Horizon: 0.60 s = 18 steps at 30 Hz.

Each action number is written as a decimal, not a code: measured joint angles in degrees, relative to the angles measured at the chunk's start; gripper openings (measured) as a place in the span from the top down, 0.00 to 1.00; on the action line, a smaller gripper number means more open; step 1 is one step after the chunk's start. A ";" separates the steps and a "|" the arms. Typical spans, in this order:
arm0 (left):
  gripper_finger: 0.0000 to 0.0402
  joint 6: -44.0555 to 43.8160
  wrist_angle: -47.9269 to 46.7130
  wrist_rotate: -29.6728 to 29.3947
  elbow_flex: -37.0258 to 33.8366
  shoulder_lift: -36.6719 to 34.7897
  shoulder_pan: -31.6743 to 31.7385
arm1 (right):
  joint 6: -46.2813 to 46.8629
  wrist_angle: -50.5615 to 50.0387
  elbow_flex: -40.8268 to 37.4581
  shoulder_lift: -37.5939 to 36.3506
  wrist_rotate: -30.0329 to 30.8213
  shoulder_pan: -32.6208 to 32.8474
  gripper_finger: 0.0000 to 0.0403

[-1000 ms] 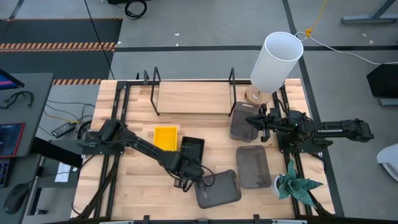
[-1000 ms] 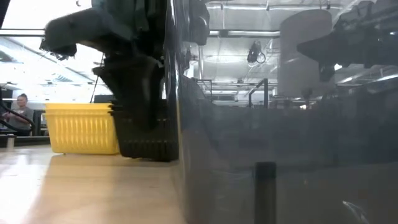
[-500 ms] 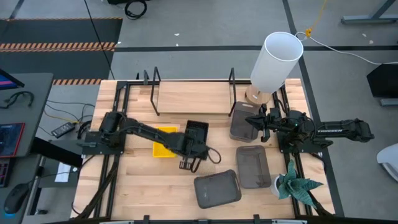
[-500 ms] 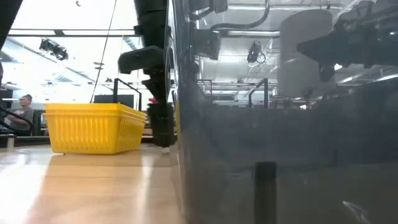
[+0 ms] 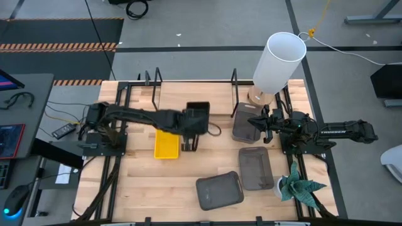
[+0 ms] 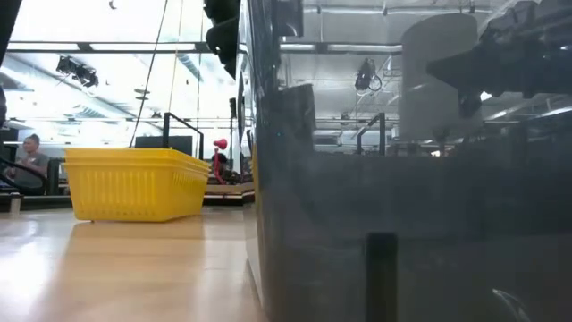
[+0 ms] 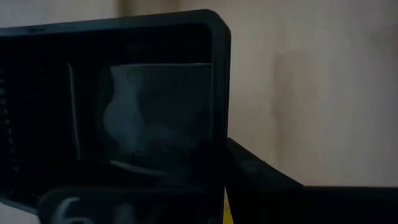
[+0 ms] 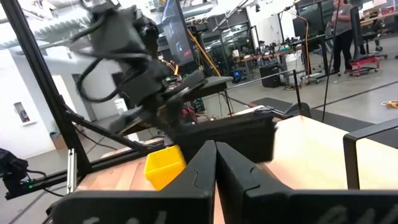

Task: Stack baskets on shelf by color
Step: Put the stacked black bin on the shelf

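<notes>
The left pincer [image 5: 192, 125] has a black mesh basket [image 5: 197, 117] clamped by one rim and carries it clear of the counter [image 5: 138, 194], just short of the shelf [image 5: 188, 98] that runs along the counter's twelve o'clock edge. In the left wrist view the black mesh basket [image 7: 118, 106] fills most of the picture, with pale wood behind it. At seven o'clock of the carried basket a yellow basket [image 5: 166, 144] sits on the counter; the low view shows the same yellow basket [image 6: 130, 183] standing flat on the wood.

Three dark grey baskets lie toward the counter's three o'clock side. One grey basket [image 5: 244, 122] sits by the shelf's right end, beside a black divider bracket [image 5: 234, 85]. A second grey basket [image 5: 255, 167] lies at six o'clock of the first, and the third grey basket [image 5: 219, 191] rests at a slant near the counter's six o'clock edge.

The right pincer [image 5: 259, 123] hangs over the first grey basket, its fingers pressed together on nothing, as the right wrist view [image 8: 216, 163] shows. A white lamp [image 5: 278, 61] stands at the counter's one o'clock corner, and a small green plant [image 5: 300, 187] at its four o'clock corner.
</notes>
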 joint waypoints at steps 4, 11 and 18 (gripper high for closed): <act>0.93 4.06 -3.57 -0.28 0.00 -0.25 4.65 | 0.00 0.01 0.00 -0.02 0.00 0.00 0.97; 0.90 8.95 -7.86 -4.50 -0.02 0.21 14.57 | 0.00 0.01 0.00 -0.02 0.00 0.00 0.97; 0.93 10.78 -13.44 -2.37 -0.02 0.21 22.17 | 0.00 0.01 0.00 -0.02 0.00 0.00 0.97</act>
